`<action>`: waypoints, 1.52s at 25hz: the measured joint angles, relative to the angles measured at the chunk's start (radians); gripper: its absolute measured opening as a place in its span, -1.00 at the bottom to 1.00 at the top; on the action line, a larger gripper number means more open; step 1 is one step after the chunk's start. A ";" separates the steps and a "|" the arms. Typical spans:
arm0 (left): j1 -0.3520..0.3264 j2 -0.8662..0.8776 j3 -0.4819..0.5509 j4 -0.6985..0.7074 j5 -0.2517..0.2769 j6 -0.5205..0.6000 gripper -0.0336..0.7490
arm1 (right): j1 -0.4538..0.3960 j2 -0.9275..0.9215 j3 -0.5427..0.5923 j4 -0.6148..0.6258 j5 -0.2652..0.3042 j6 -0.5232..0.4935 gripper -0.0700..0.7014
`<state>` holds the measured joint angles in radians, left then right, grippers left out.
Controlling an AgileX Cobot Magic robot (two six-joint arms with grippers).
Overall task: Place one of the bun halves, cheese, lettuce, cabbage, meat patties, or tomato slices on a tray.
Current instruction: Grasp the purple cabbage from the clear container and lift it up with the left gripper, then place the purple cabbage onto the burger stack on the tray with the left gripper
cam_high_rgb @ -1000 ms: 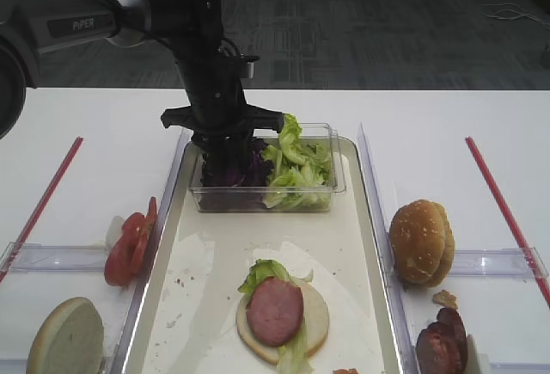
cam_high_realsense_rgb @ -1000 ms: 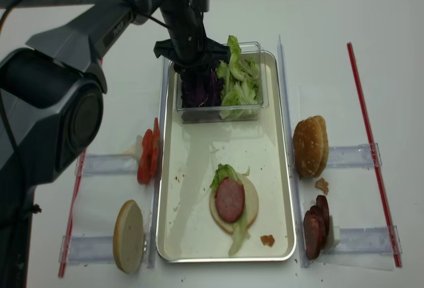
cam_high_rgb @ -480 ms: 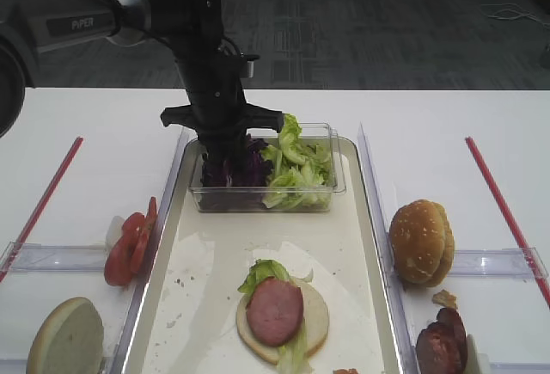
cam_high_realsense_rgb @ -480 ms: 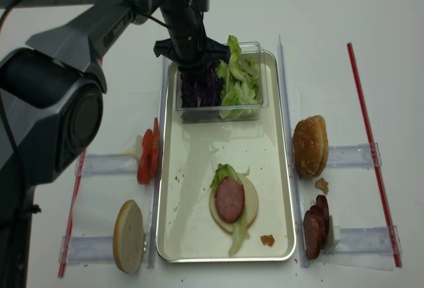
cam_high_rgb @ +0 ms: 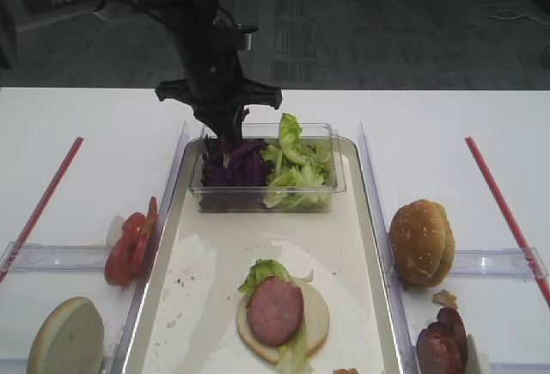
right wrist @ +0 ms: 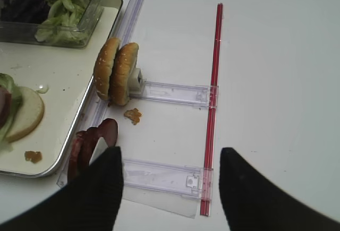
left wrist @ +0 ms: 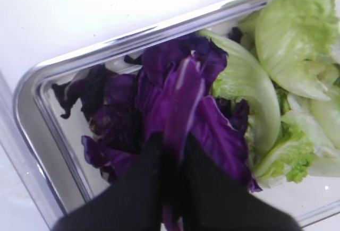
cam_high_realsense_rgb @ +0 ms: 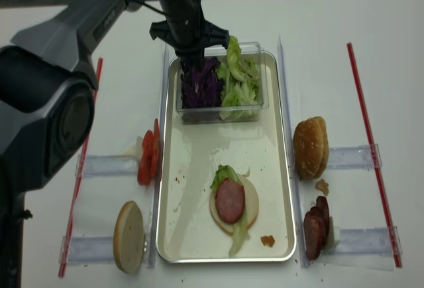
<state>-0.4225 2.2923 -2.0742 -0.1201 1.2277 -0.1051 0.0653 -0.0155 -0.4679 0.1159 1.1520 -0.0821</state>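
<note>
White table (cam_high_rgb: 86, 116) — tray (cam_high_rgb: 357, 245), likely buns (cam_high_rgb: 421, 241)

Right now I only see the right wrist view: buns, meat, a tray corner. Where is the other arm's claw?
Observer: The left gripper is over the clear box at the far end of the tray.
Operator: Is it holding anything?
Observer: Yes, it is shut on a strip of purple cabbage.
Operator: Any food on the tray's other side?
Observer: Tomato slices and a pale bun half sit there.
</note>
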 joint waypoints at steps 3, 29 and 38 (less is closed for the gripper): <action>0.000 -0.016 0.000 0.002 0.000 0.003 -0.82 | 0.000 0.000 0.000 0.000 0.000 0.000 0.29; -0.053 -0.254 0.278 -0.009 0.004 0.059 -0.83 | 0.000 0.000 0.000 0.000 0.000 0.000 0.29; -0.075 -0.346 0.440 -0.002 0.000 0.059 -0.83 | 0.000 0.000 0.000 0.000 0.000 0.000 0.29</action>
<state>-0.4975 1.9464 -1.6339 -0.1220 1.2277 -0.0463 0.0653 -0.0155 -0.4679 0.1159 1.1520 -0.0821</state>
